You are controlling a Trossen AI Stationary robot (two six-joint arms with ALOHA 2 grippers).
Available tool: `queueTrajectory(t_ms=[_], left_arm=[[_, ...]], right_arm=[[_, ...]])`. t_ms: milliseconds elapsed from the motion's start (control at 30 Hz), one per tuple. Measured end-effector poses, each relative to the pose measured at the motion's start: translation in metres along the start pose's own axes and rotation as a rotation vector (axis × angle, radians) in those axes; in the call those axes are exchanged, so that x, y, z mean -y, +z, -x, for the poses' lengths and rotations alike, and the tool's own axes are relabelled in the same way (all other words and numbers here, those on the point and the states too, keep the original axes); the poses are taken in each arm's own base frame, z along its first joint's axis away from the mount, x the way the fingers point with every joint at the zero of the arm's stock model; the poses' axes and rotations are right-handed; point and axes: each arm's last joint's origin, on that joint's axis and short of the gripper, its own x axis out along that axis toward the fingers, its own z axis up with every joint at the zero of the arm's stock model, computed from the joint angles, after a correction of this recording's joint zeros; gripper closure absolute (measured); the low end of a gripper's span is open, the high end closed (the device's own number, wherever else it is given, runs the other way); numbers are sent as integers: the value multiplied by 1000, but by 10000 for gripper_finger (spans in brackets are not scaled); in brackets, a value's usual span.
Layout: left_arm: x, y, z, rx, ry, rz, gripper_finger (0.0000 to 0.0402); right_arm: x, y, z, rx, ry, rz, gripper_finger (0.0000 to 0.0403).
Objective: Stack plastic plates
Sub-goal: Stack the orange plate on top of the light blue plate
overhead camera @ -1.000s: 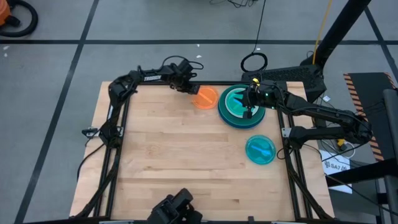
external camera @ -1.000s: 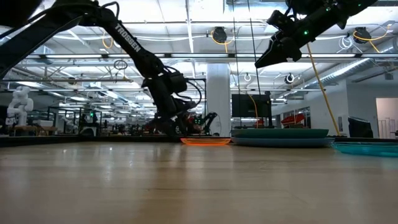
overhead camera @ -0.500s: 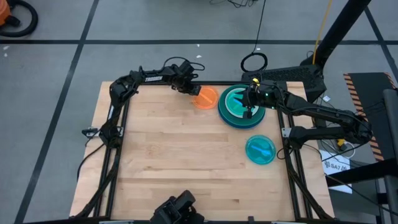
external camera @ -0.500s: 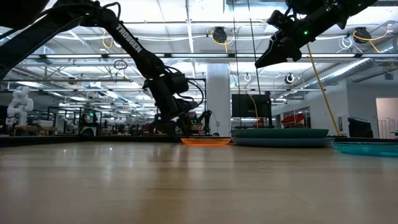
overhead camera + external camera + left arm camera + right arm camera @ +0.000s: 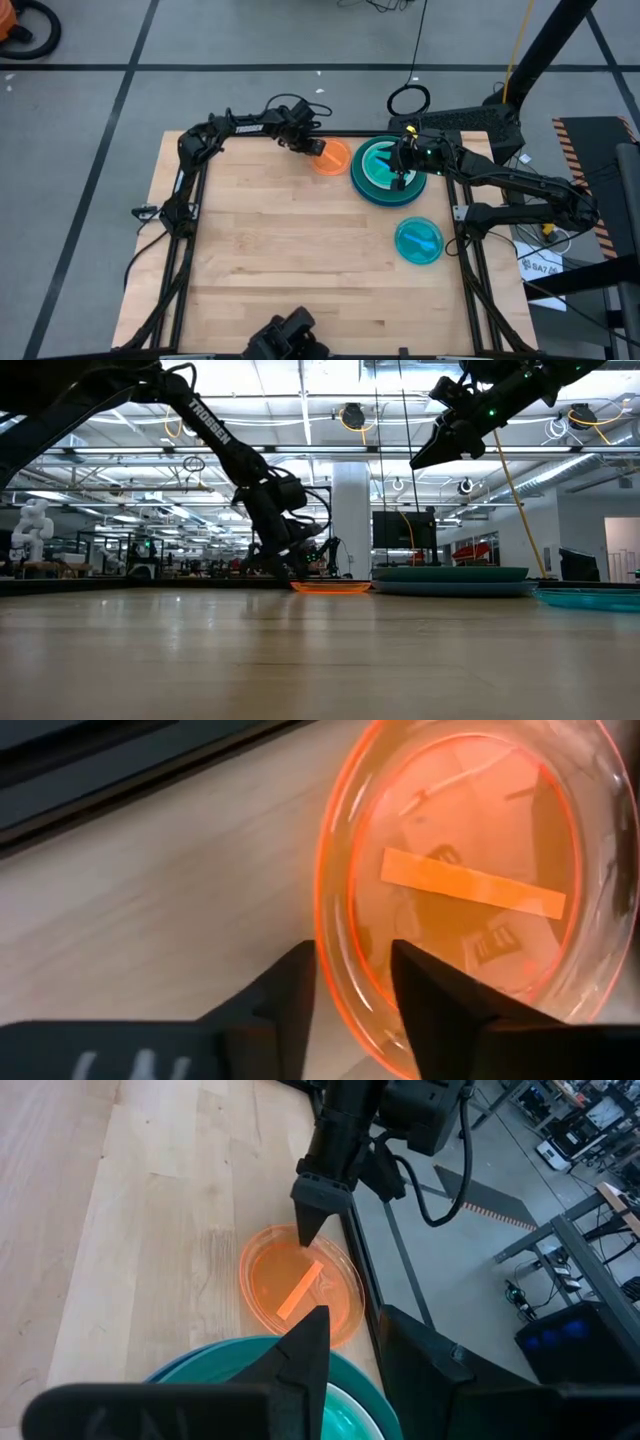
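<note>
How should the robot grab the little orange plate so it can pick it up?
By its thin raised rim, I'd say, on the side facing the left gripper. The orange plate lies flat on the table, so only its edge offers a hold. One finger goes outside the rim, the other inside, coming down from above, as they straddle it now.

Translucent orange plate (image 5: pixel 303 1292) with an orange strip inside, laid on the wooden surface (image 5: pixel 140 1230), left claw (image 5: pixel 312 1213) lowered at its far rim, teal plates (image 5: pixel 280 1380) nearer, right claw (image 5: pixel 350 1345) held above them
</note>
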Motion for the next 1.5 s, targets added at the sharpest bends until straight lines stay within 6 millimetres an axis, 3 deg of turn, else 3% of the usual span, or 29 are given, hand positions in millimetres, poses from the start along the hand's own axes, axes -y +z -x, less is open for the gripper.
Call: queueTrajectory(t_ms=[200,733,1133,1500], left_arm=[[-5,2,1,6,10,15,320],[-6,3,1,16,23,-5,392],[-7,3,2,4,2,-1,397],[-2,9,45,55,-10,-31,398]], right_arm=[[0,0,0,0,0,0,319],[0,0,0,-1,0,4,319],[0,-1,0,-6,3,4,319],[0,-1,0,-7,2,3,319]])
